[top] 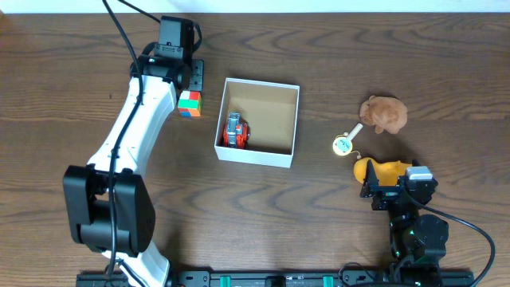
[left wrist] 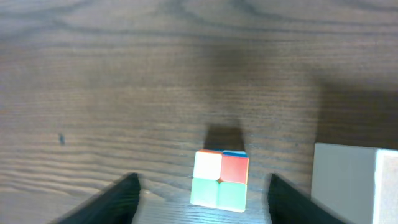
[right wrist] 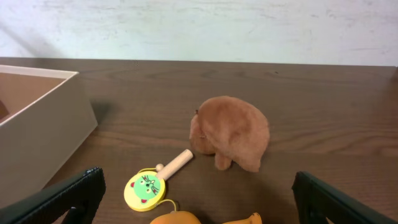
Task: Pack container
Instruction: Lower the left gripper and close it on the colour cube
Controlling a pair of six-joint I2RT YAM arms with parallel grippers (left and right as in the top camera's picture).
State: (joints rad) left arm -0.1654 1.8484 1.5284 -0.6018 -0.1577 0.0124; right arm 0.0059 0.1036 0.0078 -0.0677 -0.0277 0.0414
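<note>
While left gripper (left wrist: 204,186) stands apart at colour cube (left wrist: 221,180), box (top: 253,155) sits mid-table just right of it | open side up, near-square, no clear long axis, edges slightly skewed | right gripper (right wrist: 199,182) wide apart, empty.

The overhead camera is looking straight down on the dark wooden table (top: 319,231). Both wrist cameras are sitting low and close, each catching the square white cardboard box (right wrist: 43,130).

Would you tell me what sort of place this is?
Probably a robotics test bench: left arm and right arm at a wooden table, a plush toy and cube near a white container, plain wall behind.
</note>
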